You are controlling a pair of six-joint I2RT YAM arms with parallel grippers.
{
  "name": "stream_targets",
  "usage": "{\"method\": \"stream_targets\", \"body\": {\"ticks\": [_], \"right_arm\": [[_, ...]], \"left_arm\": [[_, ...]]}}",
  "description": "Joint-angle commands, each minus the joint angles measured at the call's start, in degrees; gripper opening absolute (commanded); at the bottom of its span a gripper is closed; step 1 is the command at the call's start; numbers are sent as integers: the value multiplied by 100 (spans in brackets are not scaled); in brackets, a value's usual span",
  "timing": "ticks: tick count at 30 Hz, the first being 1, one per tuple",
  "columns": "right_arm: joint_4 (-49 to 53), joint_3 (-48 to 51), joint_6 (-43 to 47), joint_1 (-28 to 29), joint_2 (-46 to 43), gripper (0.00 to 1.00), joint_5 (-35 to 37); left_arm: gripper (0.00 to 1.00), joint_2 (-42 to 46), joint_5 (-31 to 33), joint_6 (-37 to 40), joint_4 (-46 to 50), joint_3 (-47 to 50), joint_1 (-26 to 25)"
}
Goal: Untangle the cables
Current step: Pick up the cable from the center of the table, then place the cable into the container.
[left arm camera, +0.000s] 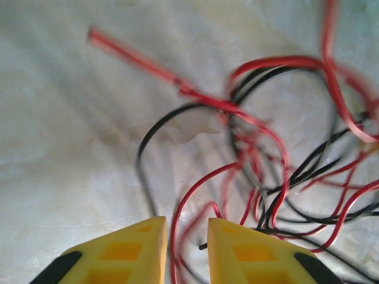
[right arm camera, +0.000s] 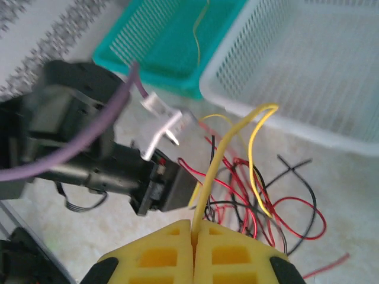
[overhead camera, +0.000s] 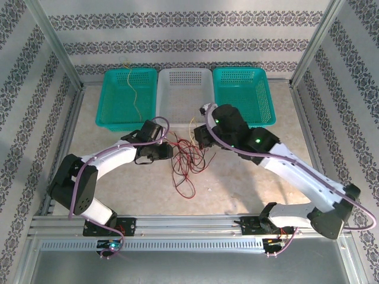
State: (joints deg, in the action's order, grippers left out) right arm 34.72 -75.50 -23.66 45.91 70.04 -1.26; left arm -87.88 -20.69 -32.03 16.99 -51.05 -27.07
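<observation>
You see the cables (overhead camera: 185, 160) lying as a loose tangle of red and black loops on the table (overhead camera: 139, 189), between the two arms and just in front of the white basket (overhead camera: 204, 80). Your right gripper (right arm camera: 193, 232) has its yellow fingers pressed together with no gap, and a yellow cable (right arm camera: 220, 145) comes out from between them. This cable rises, bends over near the rim of the white basket and comes down again into the tangle, so the right tool is holding it. Your left gripper (left arm camera: 185, 245) is low above the table at the left side of the tangle, and its two yellow fingers stand narrow, with a small gap between them. A red cable (left arm camera: 174, 228) curves down into this gap, but in the left wrist view the fingers do not seem to press on it, and I cannot tell if it touches one of them. In the same view a red cable end (left arm camera: 133, 53) points to the upper left, blurred, and black loops cross the red ones on the right. In the top view the two grippers are near each other, one on each side of the upper part of the tangle. Another thin yellow wire (overhead camera: 134, 89) lies in the left teal basket (overhead camera: 112, 100), well apart from the tangle. The right teal basket (overhead camera: 260, 94) stands just beside the white one
</observation>
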Motion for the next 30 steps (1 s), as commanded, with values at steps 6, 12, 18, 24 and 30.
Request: {"method": "stream_targets", "body": {"ticks": [6,12,18,24,30], "right_arm": [[48,-629,405,41,-373,4,-74],[45,-702,493,41,-530,5,-55],[92,-764,547,40,-476,5,19],[140,-763,590,32,-491,5,120],[236,-834,626,32,-560,6,102]], "left_arm": [[14,162,-12,103,41,-31,-119],[44,996,-8,344,546,-368,-119],[65,1719,153,1116,1381,-1199,-107],[72,1976,-51,2082,2259,-1707,-80],[79,2445,316,2455,2176,-1872,32]]}}
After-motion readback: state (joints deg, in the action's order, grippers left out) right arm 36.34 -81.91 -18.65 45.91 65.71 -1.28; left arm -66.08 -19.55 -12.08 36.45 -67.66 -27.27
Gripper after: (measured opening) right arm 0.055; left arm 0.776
